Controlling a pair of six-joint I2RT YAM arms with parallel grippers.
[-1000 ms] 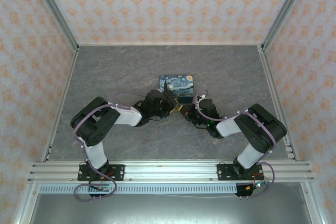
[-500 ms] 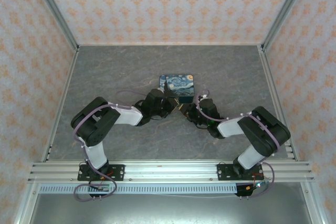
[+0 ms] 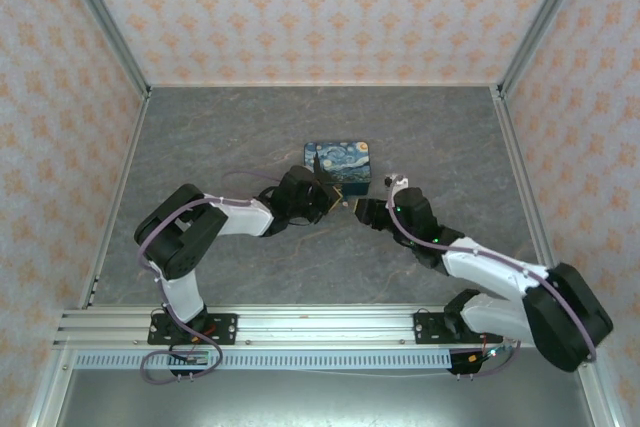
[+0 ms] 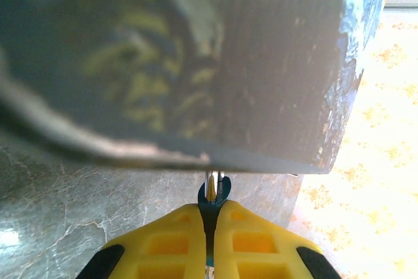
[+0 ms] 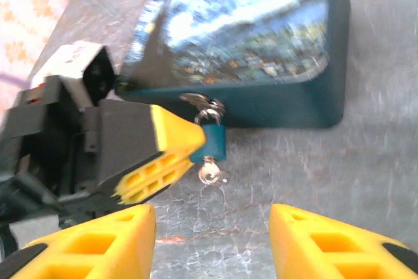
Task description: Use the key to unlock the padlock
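Teal padlock (image 5: 214, 140) sits mid-frame at the tin's (image 5: 274, 109) front edge, clenched in the left tool (image 4: 210, 208). Key (image 5: 210, 173) pokes out just below it. Right tool (image 5: 212, 217) gapes released at the bottom, touching neither.

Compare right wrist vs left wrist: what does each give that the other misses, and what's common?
Right wrist: the key hanging at the bottom of the padlock, the painted lid of the tin, and the right gripper open, short of the lock.
Left wrist: a straight-down-the-fingers look at the left gripper shut on the padlock, with the tin's side blurred close ahead.
Both: padlock, tin, left gripper, grey table.
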